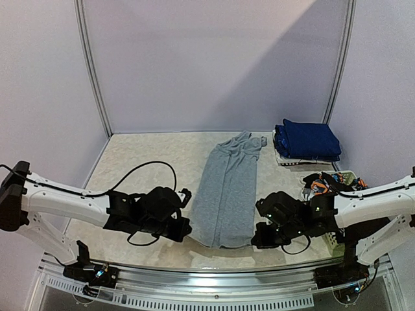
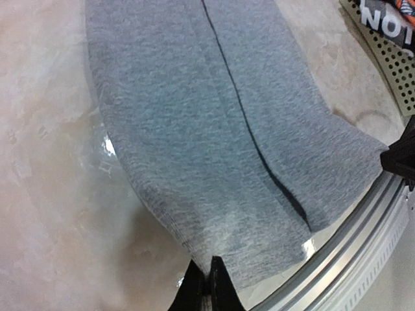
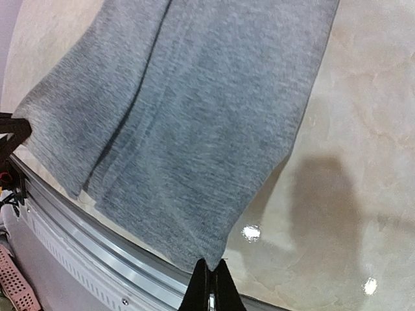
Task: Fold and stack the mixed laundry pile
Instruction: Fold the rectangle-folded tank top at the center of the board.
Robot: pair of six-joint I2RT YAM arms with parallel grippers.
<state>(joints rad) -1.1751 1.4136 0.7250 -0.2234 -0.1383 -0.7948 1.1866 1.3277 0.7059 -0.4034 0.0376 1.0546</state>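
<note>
The grey shirt (image 1: 227,188) lies folded lengthwise down the middle of the table, neck toward the back and hem at the front edge. My left gripper (image 1: 186,228) is shut on the hem's left corner, and the left wrist view shows the cloth (image 2: 214,129) pinched between the tips of the gripper (image 2: 211,264). My right gripper (image 1: 258,237) is shut on the right hem corner, where the shirt (image 3: 194,116) ends in a point at the gripper (image 3: 211,265). Folded navy blue pieces (image 1: 308,139) are stacked at the back right. Orange-black-white printed garments (image 1: 324,184) fill the basket.
The white lattice basket (image 1: 349,173) stands at the right, beside my right arm, and its wall (image 2: 389,71) shows in the left wrist view. A metal rail (image 1: 207,272) runs along the table's front edge just below the hem. A black cable (image 1: 152,164) loops over the left side.
</note>
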